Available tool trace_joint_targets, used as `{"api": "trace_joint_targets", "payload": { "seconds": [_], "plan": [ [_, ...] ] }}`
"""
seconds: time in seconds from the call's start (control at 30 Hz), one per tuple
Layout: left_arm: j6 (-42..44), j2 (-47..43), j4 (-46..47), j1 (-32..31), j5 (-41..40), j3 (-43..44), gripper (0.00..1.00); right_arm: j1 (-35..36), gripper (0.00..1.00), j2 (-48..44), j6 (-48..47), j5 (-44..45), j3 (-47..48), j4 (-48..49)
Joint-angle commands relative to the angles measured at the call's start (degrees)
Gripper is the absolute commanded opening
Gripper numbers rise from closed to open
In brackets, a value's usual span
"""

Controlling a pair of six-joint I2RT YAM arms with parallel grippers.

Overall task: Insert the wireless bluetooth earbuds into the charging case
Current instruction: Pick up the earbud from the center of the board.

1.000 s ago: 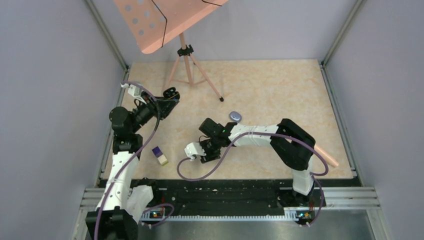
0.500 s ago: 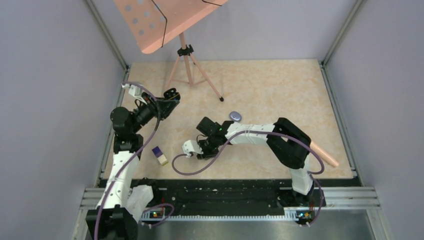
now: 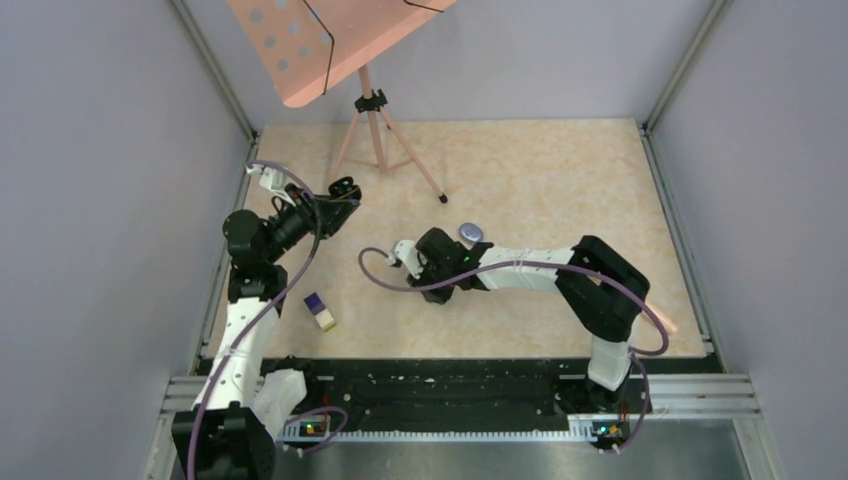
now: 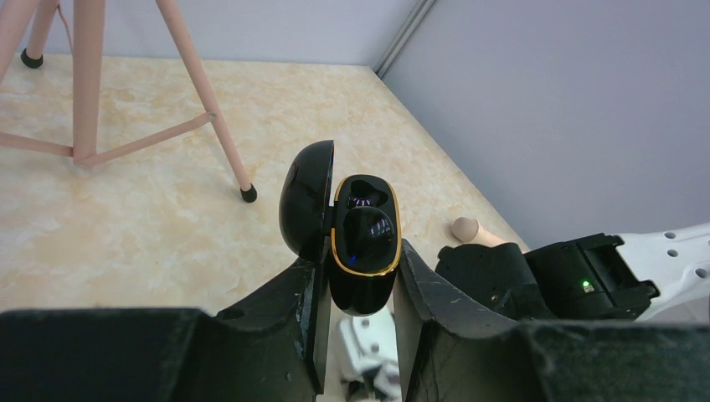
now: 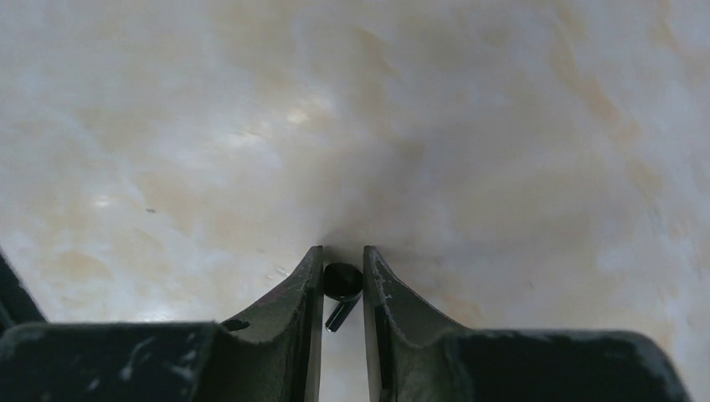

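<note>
My left gripper (image 4: 358, 280) is shut on the black charging case (image 4: 365, 239) and holds it up above the table. The case has a gold rim and its lid (image 4: 306, 197) stands open to the left. In the top view the left gripper (image 3: 340, 195) is at the left side of the table. My right gripper (image 5: 342, 251) is shut on a black comma-shaped earbud (image 5: 342, 283), just above the marble table top (image 5: 419, 126). In the top view the right gripper (image 3: 447, 292) is near the table's middle, pointing down. The other earbud sits in the open case.
A round grey-purple case (image 3: 470, 232) lies just behind my right wrist. A purple-and-cream block (image 3: 320, 311) lies at the front left. A pink music stand (image 3: 372, 100) stands at the back left. A wooden cylinder (image 4: 469, 229) lies by the right arm's elbow.
My right wrist has turned and pulled back to the right and away from the block; its camera end has swung towards the far side. The left arm has barely moved.
</note>
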Motion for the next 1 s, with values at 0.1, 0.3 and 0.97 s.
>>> {"api": "trace_joint_targets", "payload": {
  "seconds": [0.1, 0.3, 0.97],
  "plan": [
    [0.99, 1.62, 1.44, 0.14, -0.16, 3.51, 0.00, -2.83, 0.11, -5.07, 24.52, 21.85, -7.20, 0.70],
    [1.45, 2.47, 0.99, 0.12, 0.08, 4.23, 0.00, -3.03, 0.34, -4.79, 26.22, 21.16, -6.79, -0.09],
    [2.48, 1.80, -1.24, 0.14, 0.96, 3.13, 0.00, -12.83, 0.48, -3.59, -17.76, -17.05, 6.55, -19.75]
  ]
}}
